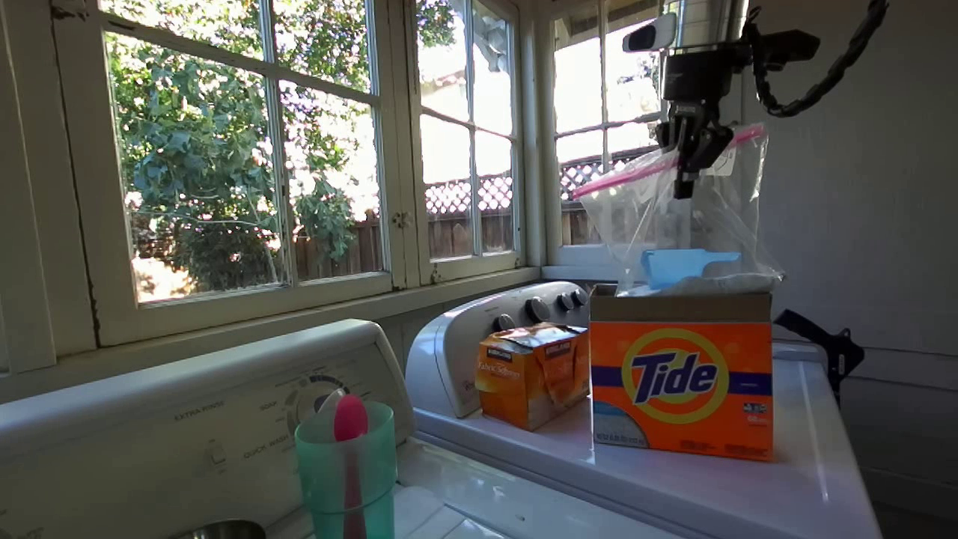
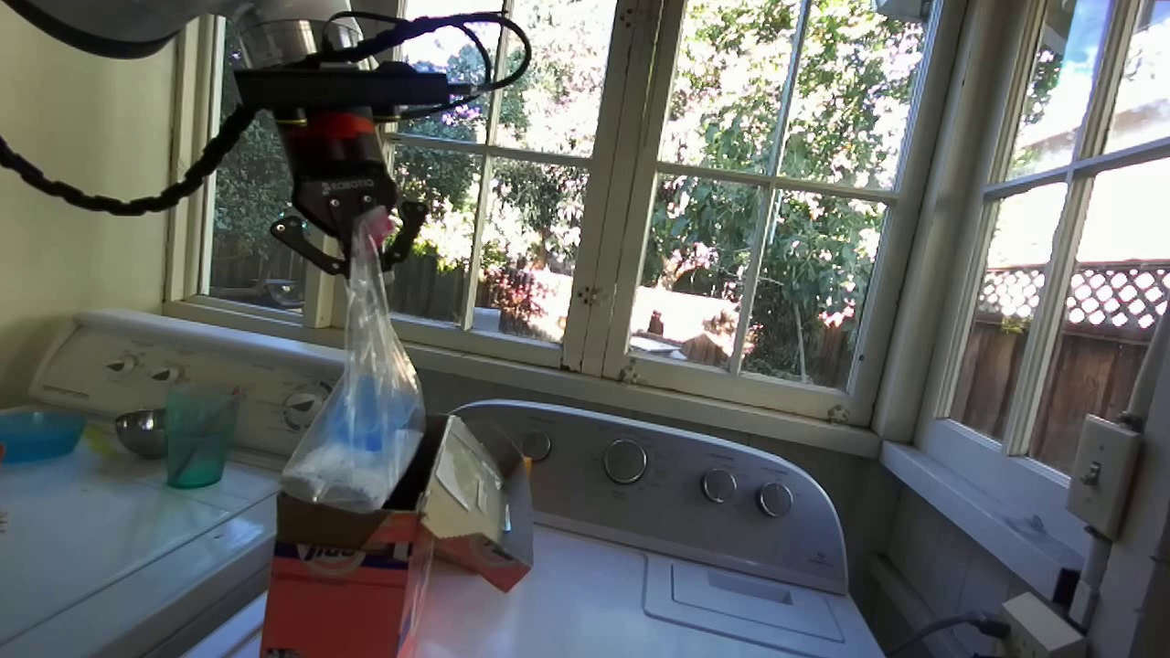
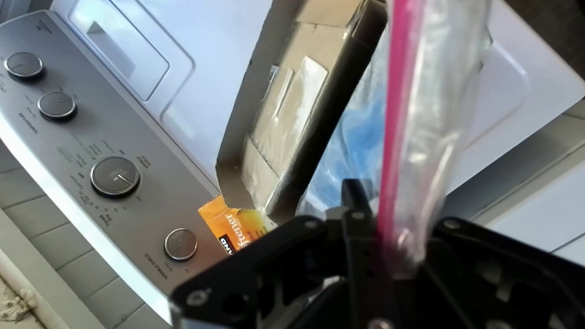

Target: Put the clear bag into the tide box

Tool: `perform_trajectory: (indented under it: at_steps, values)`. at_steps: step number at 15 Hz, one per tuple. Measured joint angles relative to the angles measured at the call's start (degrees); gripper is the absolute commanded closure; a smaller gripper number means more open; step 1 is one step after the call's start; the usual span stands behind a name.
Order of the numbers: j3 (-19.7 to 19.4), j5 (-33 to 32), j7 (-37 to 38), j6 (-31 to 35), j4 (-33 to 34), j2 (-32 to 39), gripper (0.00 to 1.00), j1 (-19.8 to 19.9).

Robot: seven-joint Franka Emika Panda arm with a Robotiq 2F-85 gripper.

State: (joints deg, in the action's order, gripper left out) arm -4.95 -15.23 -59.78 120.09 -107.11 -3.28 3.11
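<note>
The clear bag [image 1: 718, 217] with its pink-red seal strip hangs from my gripper [image 1: 682, 183] in both exterior views. It holds a blue scoop [image 1: 681, 266] and white contents. My gripper [image 2: 370, 260] is shut on the bag's upper part. The bag's bottom [image 2: 343, 480] is at the open top of the tide box [image 2: 338, 594], over its rim; how far inside it sits I cannot tell. The orange tide box [image 1: 677, 374] stands upright with its lid folded back [image 2: 471, 484]. In the wrist view the bag [image 3: 425, 114] crosses my gripper [image 3: 365, 196] and hides part of the box opening [image 3: 292, 105].
A smaller orange box [image 1: 531, 374] stands beside the tide box on the white machine [image 1: 808, 419], in front of its knob panel [image 2: 631, 484]. A green cup [image 1: 344, 471], a metal bowl [image 2: 142, 431] and a blue bowl [image 2: 41, 434] stand on the neighbouring machine. Windows are behind.
</note>
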Motion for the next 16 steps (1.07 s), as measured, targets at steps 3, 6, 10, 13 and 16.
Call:
perform_trajectory:
  at_steps: [3,6,10,13,16]
  values:
    - [0.18,0.46,-0.12,0.45,0.00,0.59,1.00,-0.06]
    - [-0.05,4.02,-1.51,2.72,-0.27,2.75,1.00,0.08]
    - [-0.43,8.19,-2.85,4.19,-1.58,5.43,1.00,1.11]
    - [-0.71,10.59,-3.57,4.19,-3.02,6.32,1.00,2.21]
    - [-0.79,12.51,-3.83,4.14,-4.20,6.85,1.00,2.97]
